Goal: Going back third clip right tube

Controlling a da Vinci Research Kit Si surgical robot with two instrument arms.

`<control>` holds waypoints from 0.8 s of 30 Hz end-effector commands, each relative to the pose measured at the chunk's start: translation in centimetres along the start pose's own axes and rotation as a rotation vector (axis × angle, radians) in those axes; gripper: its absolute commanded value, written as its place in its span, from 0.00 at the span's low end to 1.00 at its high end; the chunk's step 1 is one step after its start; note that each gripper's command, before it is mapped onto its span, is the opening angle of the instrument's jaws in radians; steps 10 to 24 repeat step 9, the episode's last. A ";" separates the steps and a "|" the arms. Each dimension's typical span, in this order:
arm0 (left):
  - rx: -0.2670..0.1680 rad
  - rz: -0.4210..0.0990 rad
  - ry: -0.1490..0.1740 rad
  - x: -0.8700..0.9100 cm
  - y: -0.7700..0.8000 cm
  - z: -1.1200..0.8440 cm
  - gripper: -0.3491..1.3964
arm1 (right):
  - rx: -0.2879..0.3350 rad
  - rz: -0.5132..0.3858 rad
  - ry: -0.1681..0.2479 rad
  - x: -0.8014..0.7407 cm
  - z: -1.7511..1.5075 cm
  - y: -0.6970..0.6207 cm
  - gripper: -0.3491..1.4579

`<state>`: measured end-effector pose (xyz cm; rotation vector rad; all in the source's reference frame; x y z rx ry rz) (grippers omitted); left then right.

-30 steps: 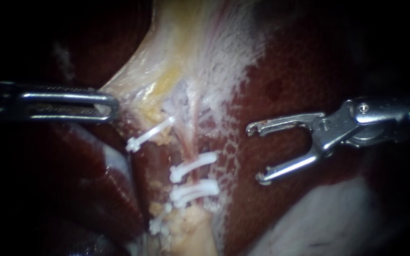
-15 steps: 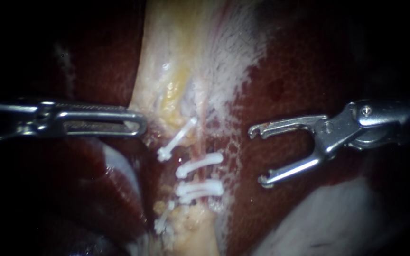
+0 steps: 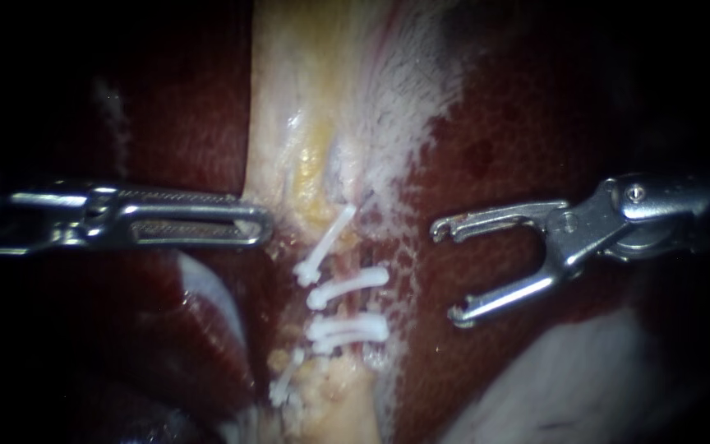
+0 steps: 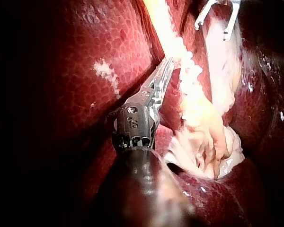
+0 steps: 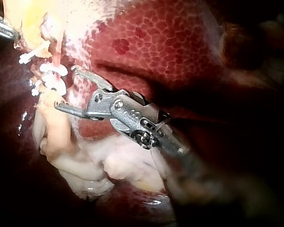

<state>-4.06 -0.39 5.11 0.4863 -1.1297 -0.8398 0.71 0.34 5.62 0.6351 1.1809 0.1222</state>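
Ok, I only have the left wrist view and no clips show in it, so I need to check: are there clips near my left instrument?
Observer: Yes. The endoscope view shows four white clips on the pale tissue, just past the tip of the left instrument.
Operator: Is the right instrument touching them?
Observer: No. The right instrument hangs over the liver, jaws open and empty, with a clear gap to the clips.

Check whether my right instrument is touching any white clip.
Apart. The endoscope view shows it plainly: the right instrument, jaws open, sits clear of the nearest clip, with a strip of bare liver between them.
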 end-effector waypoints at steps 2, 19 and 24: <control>0.002 0.000 0.000 -0.01 0.00 -0.01 0.00 | 0.000 0.000 0.000 0.00 0.00 0.00 0.52; 0.003 -0.001 0.001 -0.02 0.01 -0.02 0.00 | 0.000 0.002 0.001 0.03 -0.02 0.00 0.52; 0.003 -0.001 0.001 -0.02 0.01 -0.02 0.00 | 0.000 0.002 0.001 0.03 -0.02 0.00 0.52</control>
